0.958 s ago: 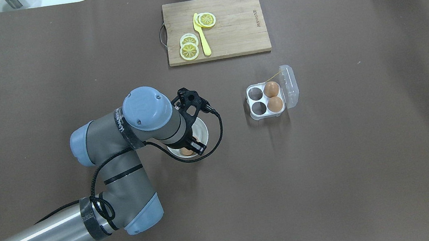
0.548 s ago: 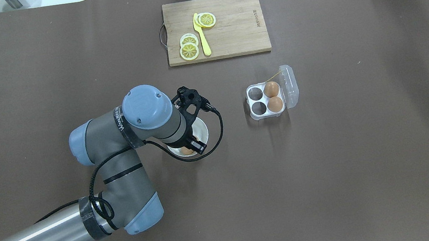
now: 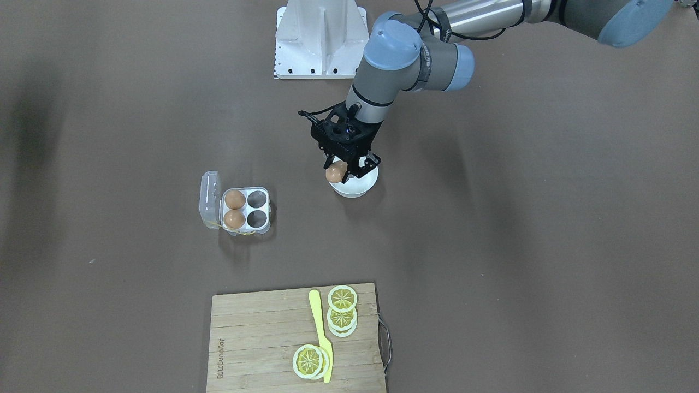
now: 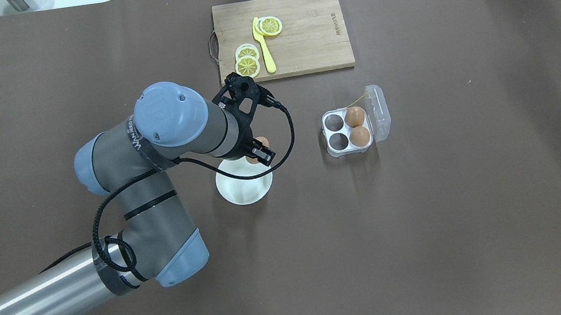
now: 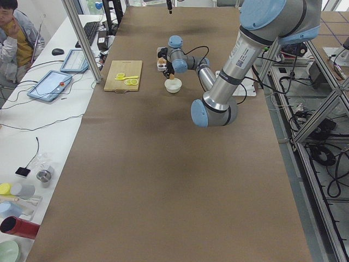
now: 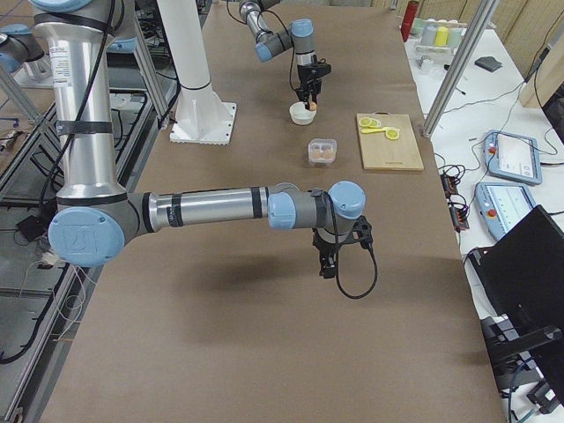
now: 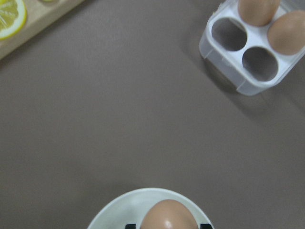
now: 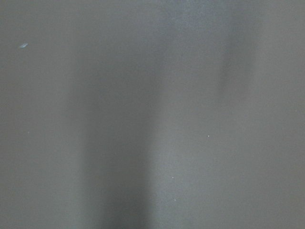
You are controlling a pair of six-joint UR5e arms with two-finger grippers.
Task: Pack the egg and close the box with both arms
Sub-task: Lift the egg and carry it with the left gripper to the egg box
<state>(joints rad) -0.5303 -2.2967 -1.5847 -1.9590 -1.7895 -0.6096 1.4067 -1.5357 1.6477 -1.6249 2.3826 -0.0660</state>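
My left gripper [image 4: 259, 149] is shut on an orange-brown egg [image 4: 262, 143] and holds it above the far rim of the white bowl [image 4: 244, 186]. The front view shows the egg [image 3: 334, 173] between the black fingers, and it fills the bottom of the left wrist view [image 7: 167, 215]. The clear box [image 4: 346, 130] stands open to the right, lid [image 4: 379, 112] folded back. Two eggs [image 4: 355, 115] fill its right cells and the two left cells are empty. My right gripper [image 6: 333, 263] hangs over bare table far from the box. I cannot tell whether it is open.
A wooden cutting board [image 4: 307, 34] with lemon slices [image 4: 248, 66] and a yellow knife [image 4: 263, 46] lies at the far side. The white robot base [image 3: 319, 41] stands at the near edge. The box also shows in the left wrist view [image 7: 244, 47].
My left gripper has risen out of the bowl with the egg and shifted toward the far side. The bowl now shows empty. The box has not moved.
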